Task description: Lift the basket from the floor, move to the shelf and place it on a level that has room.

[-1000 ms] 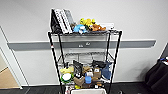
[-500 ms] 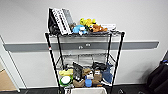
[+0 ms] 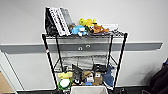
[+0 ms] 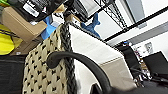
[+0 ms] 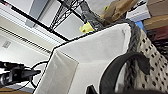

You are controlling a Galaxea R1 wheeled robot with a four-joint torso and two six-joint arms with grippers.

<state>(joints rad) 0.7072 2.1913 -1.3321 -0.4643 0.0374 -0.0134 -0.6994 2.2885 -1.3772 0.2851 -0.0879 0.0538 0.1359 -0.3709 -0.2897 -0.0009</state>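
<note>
Basket (image 3: pixel 89 89) first, nearest the camera: its cream-lined rim shows at the lower edge of the head view, off the floor and directly in front of the shelf (image 3: pixel 84 62), about level with the cluttered lower tier. In the left wrist view the basket's speckled woven side and dark braided edge (image 4: pixel 47 75) sit right against that arm; in the right wrist view the white lining and the opposite braided edge (image 5: pixel 82 67) sit just as close. So the basket appears to hang between the two arms, one at each short end, with its long axis running across the shelf front. Both end effectors are clamped on it.

Beyond the basket, the lower tier is packed with boxes, a green-rimmed round item and blue cloth. Above that, the level (image 3: pixel 85 62), second from the top, looks mostly bare mesh. Farthest up, the top tier carries books (image 3: pixel 58 21) and plush toys (image 3: pixel 87 26).

The deciding relation: the level lies above and beyond the basket, neither arm nearer, so the carry likely needs both sides raised evenly.
</note>
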